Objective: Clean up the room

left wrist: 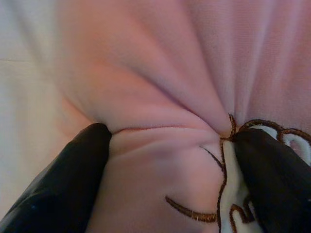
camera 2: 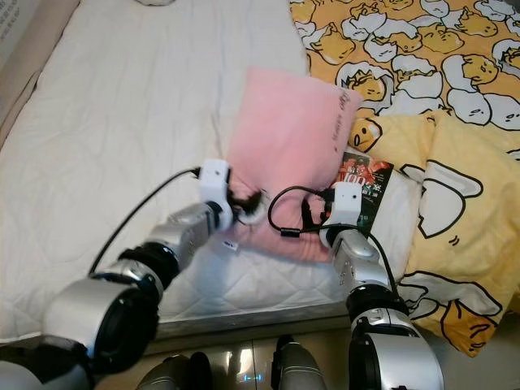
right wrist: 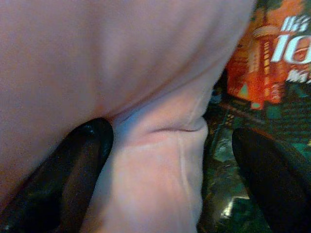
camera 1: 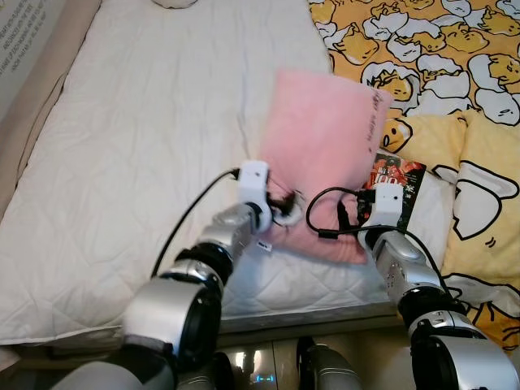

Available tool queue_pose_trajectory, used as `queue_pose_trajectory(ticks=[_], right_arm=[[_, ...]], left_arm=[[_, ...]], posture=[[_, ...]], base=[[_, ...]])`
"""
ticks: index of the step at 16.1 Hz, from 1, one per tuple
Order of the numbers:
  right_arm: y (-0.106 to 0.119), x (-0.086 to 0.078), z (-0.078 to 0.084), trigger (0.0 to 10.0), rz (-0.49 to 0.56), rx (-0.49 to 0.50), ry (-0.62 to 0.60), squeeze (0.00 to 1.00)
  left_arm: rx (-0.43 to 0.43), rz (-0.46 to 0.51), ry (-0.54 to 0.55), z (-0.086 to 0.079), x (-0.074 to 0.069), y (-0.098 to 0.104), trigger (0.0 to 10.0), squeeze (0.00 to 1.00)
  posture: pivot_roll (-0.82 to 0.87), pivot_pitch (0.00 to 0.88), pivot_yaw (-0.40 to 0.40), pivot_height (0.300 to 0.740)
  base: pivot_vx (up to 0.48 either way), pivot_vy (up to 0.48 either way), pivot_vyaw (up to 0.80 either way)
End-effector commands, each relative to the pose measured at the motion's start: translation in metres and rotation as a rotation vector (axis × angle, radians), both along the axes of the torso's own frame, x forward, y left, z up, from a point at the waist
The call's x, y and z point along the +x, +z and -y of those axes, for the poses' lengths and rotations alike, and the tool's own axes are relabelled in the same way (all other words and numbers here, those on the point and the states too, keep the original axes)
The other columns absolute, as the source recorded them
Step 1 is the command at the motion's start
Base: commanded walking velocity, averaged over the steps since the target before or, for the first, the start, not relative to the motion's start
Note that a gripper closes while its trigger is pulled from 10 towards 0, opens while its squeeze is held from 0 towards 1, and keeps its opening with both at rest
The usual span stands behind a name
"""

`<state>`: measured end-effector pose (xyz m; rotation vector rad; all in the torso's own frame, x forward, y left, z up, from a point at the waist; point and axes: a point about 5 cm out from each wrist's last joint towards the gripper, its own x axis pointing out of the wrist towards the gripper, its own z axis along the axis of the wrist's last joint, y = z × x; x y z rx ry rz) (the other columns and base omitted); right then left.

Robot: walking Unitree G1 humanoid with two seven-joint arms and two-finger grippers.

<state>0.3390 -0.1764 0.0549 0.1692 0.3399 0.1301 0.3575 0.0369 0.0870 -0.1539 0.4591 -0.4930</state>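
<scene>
1. The left tool (camera 1: 286,203) reaches forward over the bed (camera 1: 146,162) and pinches the near left edge of the pink pillow (camera 1: 325,146); in its wrist view both black fingers (left wrist: 63,179) press into the cloth, which bunches into folds between them, so the tool is closed on the pillow.
2. Just beside the left tool's other finger the pillow carries a white patch with brown stitched lines (left wrist: 228,204).
3. The right tool (right wrist: 170,170) sits at the pillow's near right corner. One finger (right wrist: 73,165) lies under a fold of pink cloth and the other (right wrist: 272,174) stands apart over the printed packet; the gap is wide, and a flap of pillow lies in it against only one finger.
4. The pillow lies on the bed under both tools, its right edge toward the yellow blanket.
5. A dark packet with red and orange print (camera 1: 396,183) lies just beyond the right tool, partly under the pillow's right edge.
6. The yellow blanket with a white-and-yellow cartoon print (camera 1: 455,73) lies heaped ahead and to the right of the right tool, on the white quilted bed.
</scene>
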Motion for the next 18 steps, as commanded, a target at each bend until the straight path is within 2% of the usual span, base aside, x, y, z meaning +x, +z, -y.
queue_pose_trajectory(ticks=[1,2,3,4,8,11,12,15,18], right_arm=[[-0.01,-0.004,-0.019,0.0,-0.047,0.018,0.089,0.0],[-0.01,-0.005,-0.02,0.0,-0.048,0.022,0.092,0.0],[-0.013,-0.006,-0.02,0.0,-0.054,0.036,0.083,0.0],[-0.016,-0.008,-0.019,0.0,-0.067,0.049,0.074,0.0],[-0.022,-0.013,-0.015,0.0,-0.086,0.068,0.056,0.0],[-0.024,-0.014,-0.012,0.0,-0.089,0.077,0.028,0.0],[-0.025,-0.015,-0.015,0.0,-0.092,0.081,0.039,0.0],[-0.02,-0.01,-0.032,0.0,-0.074,0.11,0.101,0.0],[-0.023,-0.011,-0.036,0.0,-0.105,0.162,0.085,0.0]], left_arm=[[0.03,-0.051,-0.128,0.024,-0.022,-0.02,0.7,0.0],[0.043,-0.036,-0.119,0.024,-0.021,-0.02,0.7,0.0],[0.018,-0.034,-0.121,0.029,-0.022,-0.018,0.0,0.0],[0.021,-0.031,-0.141,0.031,-0.023,-0.017,0.0,0.0],[-0.034,-0.078,-0.107,0.023,-0.023,-0.022,0.0,0.0],[-0.009,-0.137,-0.146,0.023,-0.032,-0.034,0.0,0.0],[-0.023,-0.141,-0.142,0.022,-0.032,-0.034,0.0,0.0],[0.007,-0.132,-0.109,0.016,-0.031,-0.037,0.0,0.0],[0.024,-0.078,-0.083,0.015,-0.028,-0.034,0.0,0.0]], posture=[[-0.19,0.241,0.04,0.74],[-0.19,0.241,0.04,0.74],[-0.19,0.239,0.029,0.74],[-0.19,0.237,0.028,0.74],[-0.17,0.211,0.033,0.74],[-0.14,0.194,0.034,0.74],[-0.14,0.183,0.036,0.74],[-0.13,0.143,0.048,0.74],[-0.11,0.097,0.047,0.74]], base=[[0.0,0.0,0.0],[0.0,0.0,0.0],[0.0,0.0,0.0],[0.0,0.0,0.0],[0.0,0.0,0.0],[0.0,0.0,0.0],[0.0,0.0,0.0],[0.0,0.0,0.0],[0.0,0.0,0.0]])
